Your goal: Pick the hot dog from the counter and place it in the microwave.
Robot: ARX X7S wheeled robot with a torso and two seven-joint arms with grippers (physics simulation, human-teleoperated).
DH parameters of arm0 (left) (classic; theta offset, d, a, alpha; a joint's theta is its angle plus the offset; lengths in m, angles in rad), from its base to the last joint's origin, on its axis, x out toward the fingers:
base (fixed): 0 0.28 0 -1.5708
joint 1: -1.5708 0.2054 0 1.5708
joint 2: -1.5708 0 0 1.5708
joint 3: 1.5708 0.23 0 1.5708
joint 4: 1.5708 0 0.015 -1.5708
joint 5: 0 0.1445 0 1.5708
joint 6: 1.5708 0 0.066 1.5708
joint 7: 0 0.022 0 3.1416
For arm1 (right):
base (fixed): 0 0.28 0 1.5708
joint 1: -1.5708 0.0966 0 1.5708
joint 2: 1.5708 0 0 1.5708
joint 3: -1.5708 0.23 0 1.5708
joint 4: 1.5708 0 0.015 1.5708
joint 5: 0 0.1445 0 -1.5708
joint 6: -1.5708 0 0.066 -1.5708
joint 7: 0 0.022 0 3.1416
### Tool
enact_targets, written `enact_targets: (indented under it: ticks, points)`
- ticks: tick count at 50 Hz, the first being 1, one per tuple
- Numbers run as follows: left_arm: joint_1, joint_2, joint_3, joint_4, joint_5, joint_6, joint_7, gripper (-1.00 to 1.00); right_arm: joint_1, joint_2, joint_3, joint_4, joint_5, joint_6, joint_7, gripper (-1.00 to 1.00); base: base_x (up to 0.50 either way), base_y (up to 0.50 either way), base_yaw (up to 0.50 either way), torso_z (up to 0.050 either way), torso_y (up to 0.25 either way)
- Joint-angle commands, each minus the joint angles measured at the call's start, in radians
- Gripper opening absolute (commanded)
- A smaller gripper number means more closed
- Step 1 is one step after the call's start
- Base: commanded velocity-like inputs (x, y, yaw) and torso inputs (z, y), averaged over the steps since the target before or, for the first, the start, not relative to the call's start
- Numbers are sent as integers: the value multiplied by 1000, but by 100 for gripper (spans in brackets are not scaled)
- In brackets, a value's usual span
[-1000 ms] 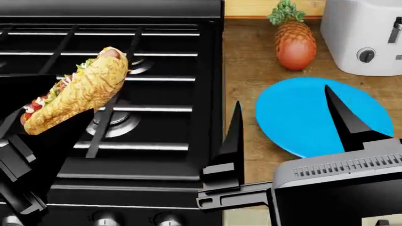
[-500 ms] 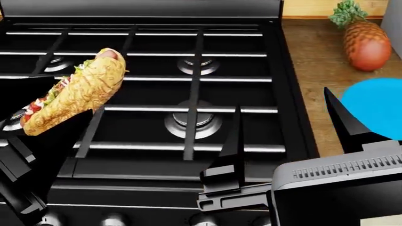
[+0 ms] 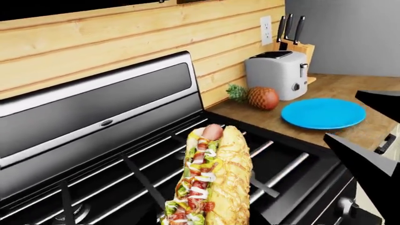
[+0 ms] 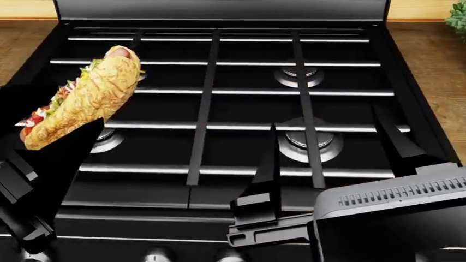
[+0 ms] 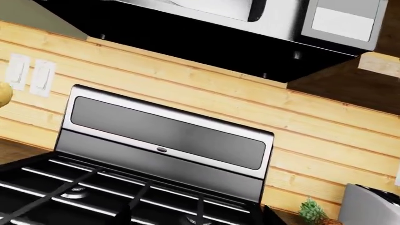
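Left wrist view: the hot dog [image 3: 212, 183] hangs above the gas stove [image 3: 125, 187], with toaster [image 3: 277, 74], pineapple [image 3: 257, 97] and empty blue plate [image 3: 323, 113] on the worktop [image 3: 350, 86]. Head view: the left tool [image 4: 54, 139] grips the hot dog while the right tool [image 4: 331, 147] spreads wide, empty. Right wrist view alone shows the microwave [image 5: 281, 18] above the stove.

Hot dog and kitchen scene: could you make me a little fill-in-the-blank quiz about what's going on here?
1. The left gripper holds the hot dog above the black ____.
2. On the counter, the plate is coloured ____.
3. The pineapple lies next to the white ____.
4. The right gripper holds nothing; its jaws are ____.

Missing words: stove; blue; toaster; open
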Motion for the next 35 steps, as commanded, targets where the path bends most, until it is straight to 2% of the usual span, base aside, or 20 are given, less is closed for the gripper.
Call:
enact_targets:
  ticks: [1, 9, 12, 19, 24, 29, 33, 35]
  points:
    - [-83, 50, -11, -13, 24, 45, -39, -100, -3, -10, 1, 22, 25, -9, -7, 100, 0, 0, 0, 0, 0]
    - [-372, 180, 16, -155, 260, 73, 32, -100, 23, -47, -9, 80, -4, -13, -40, 100, 0, 0, 0, 0, 0]
    - [-454, 220, 48, -231, 402, 115, 112, -100, 25, -56, -11, 102, -23, -26, -59, 100, 0, 0, 0, 0, 0]
    - [-622, 291, 147, -400, 607, 187, 275, -100, 31, -73, -16, 135, -48, -34, -73, 100, 0, 0, 0, 0, 1]
    - [-734, 367, 206, -606, 765, 296, 371, -100, 33, -88, -19, 149, -65, -47, -84, 100, 0, 0, 0, 0, 0]
    - [-820, 417, 243, -778, 852, 356, 430, -100, 28, -87, -17, 153, -72, -56, -86, 100, 0, 0, 0, 0, 0]
    - [-926, 480, 272, -1012, 933, 410, 473, -100, 36, -85, -13, 140, -60, -48, -79, 100, 0, 0, 0, 0, 0]
    - [-988, 526, 290, -1200, 988, 467, 509, -100, 41, -80, -10, 130, -54, -44, -74, 100, 0, 0, 0, 0, 0]
